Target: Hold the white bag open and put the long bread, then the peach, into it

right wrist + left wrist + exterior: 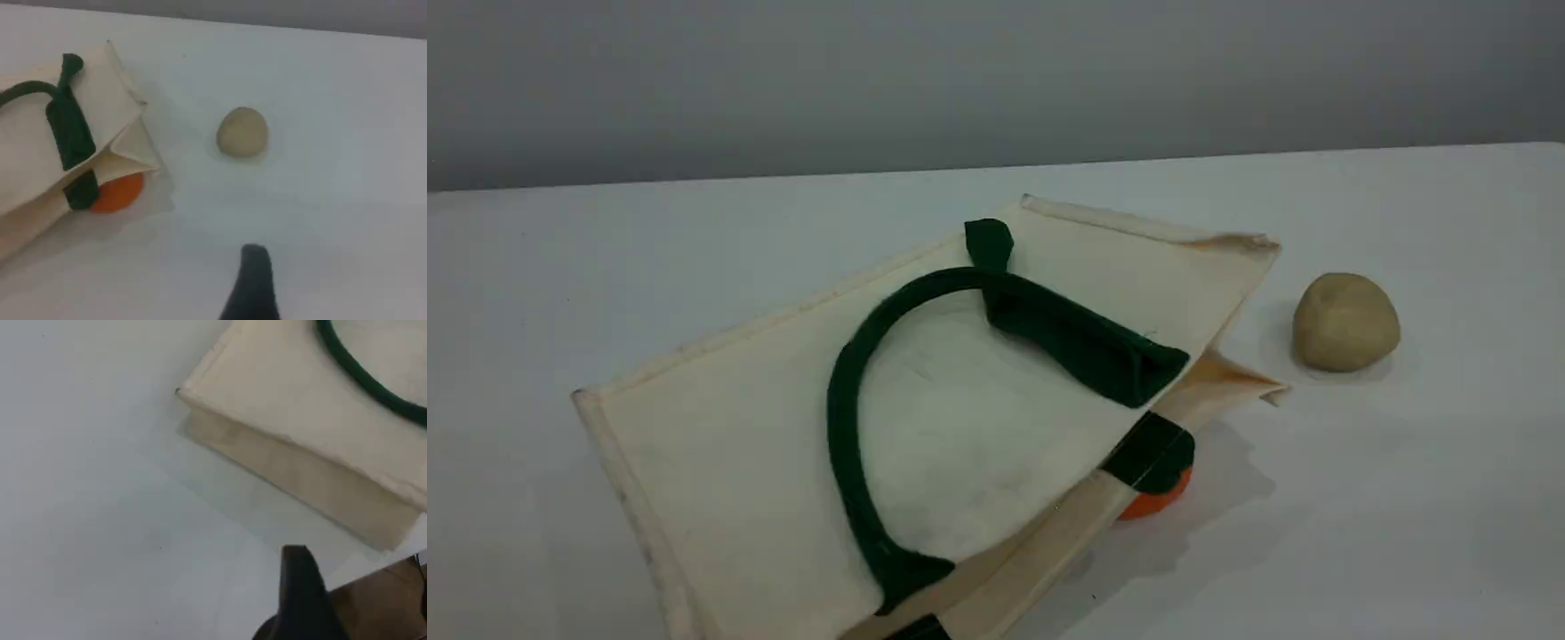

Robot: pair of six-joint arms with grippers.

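The white bag (738,444) lies flat on the table, its mouth toward the right. One dark green strap handle (840,418) loops over its upper face. In the left wrist view a corner of the bag (287,400) shows, well clear of that gripper's dark fingertip (298,573), which holds nothing. In the right wrist view the bag's mouth end (27,133) lies at the left, and the one visible fingertip (255,273) hangs over bare table with nothing near it. Neither arm appears in the scene view. The long bread and the peach are out of view.
A bright orange fruit (1160,502) (120,193) sits half under the bag's mouth edge. A beige potato-like lump (1345,322) (242,132) rests on the table to the right of the bag. Brown floor (373,607) shows past the table edge in the left wrist view.
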